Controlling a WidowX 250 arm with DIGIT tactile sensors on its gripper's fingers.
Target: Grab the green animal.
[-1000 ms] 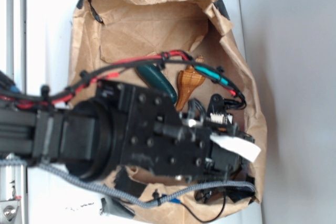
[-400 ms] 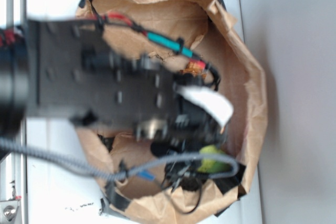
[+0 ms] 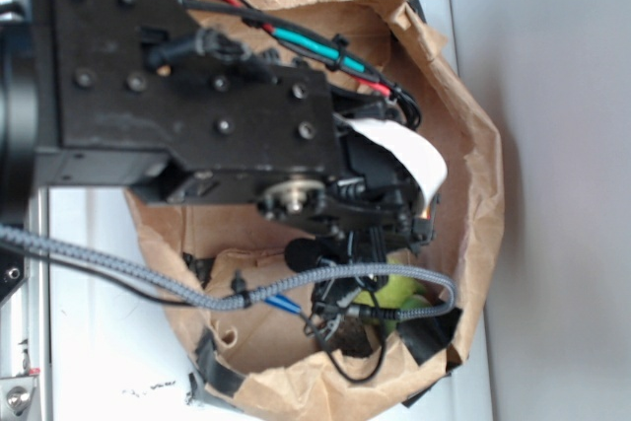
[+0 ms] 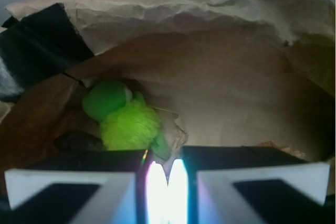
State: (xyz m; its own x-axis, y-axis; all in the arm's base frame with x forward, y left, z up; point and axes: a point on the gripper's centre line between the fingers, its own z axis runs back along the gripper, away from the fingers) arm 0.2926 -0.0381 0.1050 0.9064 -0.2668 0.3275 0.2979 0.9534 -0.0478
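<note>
I hold the gripper (image 4: 168, 182) above the paper-lined bin (image 3: 473, 194), jaws nearly closed on nothing, since the green animal (image 4: 123, 121) sits ahead, ungrasped.

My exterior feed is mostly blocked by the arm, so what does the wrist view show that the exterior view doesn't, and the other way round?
Only the wrist view: the whole toy, with its round darker head toward the upper left and its fuzzy yellow-green body, lying left of centre just ahead of the end effector, whose fingers look almost touching.

Only the exterior view: the arm and its cables hanging over the paper-lined bin, and the white surface around it. The toy is just a green patch behind cables.

Both: the toy and the crumpled brown paper.
</note>
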